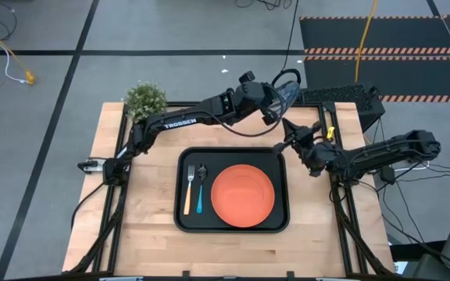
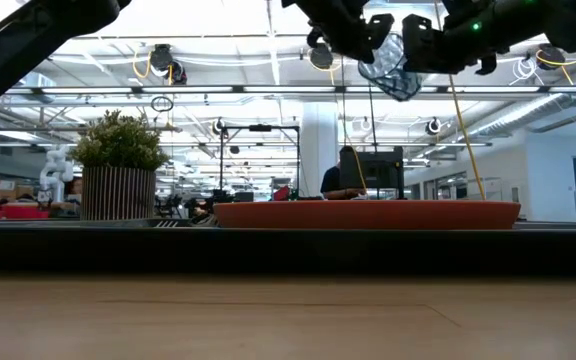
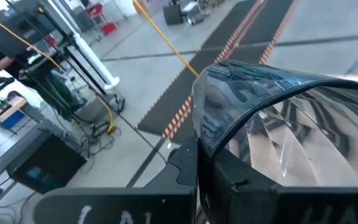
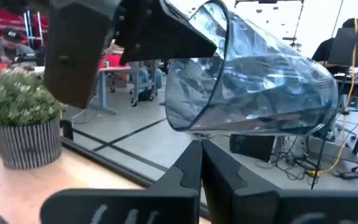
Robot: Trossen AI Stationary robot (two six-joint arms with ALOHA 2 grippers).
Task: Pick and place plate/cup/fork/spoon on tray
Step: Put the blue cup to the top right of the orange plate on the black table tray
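While the plate (image 1: 242, 195), the fork (image 1: 187, 190) and the spoon (image 1: 201, 190) already lie inside the tray (image 1: 183, 219), the cup (image 1: 284, 92) is the one item not yet placed, so the step in hand appears to be bringing it over. The left pincer (image 1: 276, 100) holds the cup clamped by its rim, tipped on its side and lifted high above the bench (image 1: 147, 234), just beyond the tray's far right corner. The right pincer (image 1: 294, 134) hangs close beneath and beside the cup, its fingers (image 4: 201, 165) pressed together and holding nothing; it does not touch the tumbler. A potted plant (image 1: 145, 99) stands at the bench's far left corner, well apart from the action. As a judgement, the next move calls for handing the cup over in the air, the right pincer opening and taking hold of it before the left one lets go.
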